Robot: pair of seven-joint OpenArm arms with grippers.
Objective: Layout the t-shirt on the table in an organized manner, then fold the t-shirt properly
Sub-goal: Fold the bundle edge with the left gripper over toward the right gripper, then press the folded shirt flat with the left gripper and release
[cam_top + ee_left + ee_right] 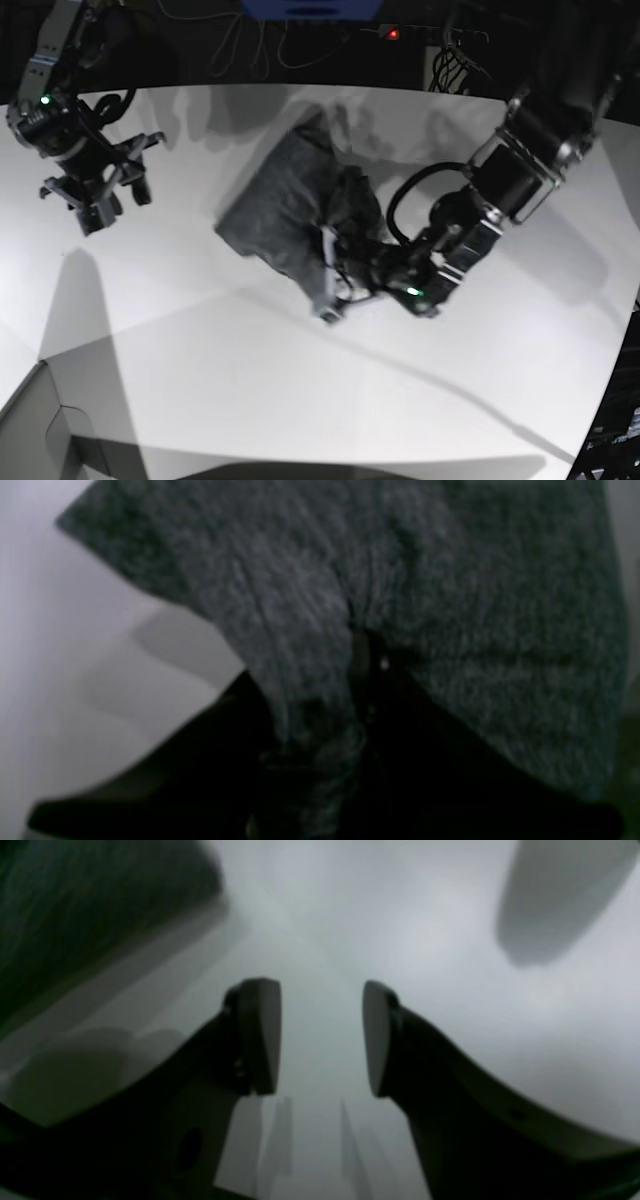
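Base view is showing the shirt [290, 215] held bunched above the counter [200, 380]; left gripper [340, 280] is pinching it, right gripper [105, 195] is hanging wide, so spreading and folding are remaining.

Crumpled t-shirt [290, 215] is held above white table [250, 380].

Your t-shirt [285, 215] reads as soft heathered knit cloth, matt and slightly fuzzy. The table [230, 370] around it is smooth white with a faint sheen. At 9 o'clock, the right gripper [320, 1037] carries dark smooth pads [262, 1032] on matt black, possibly plastic, fingers.
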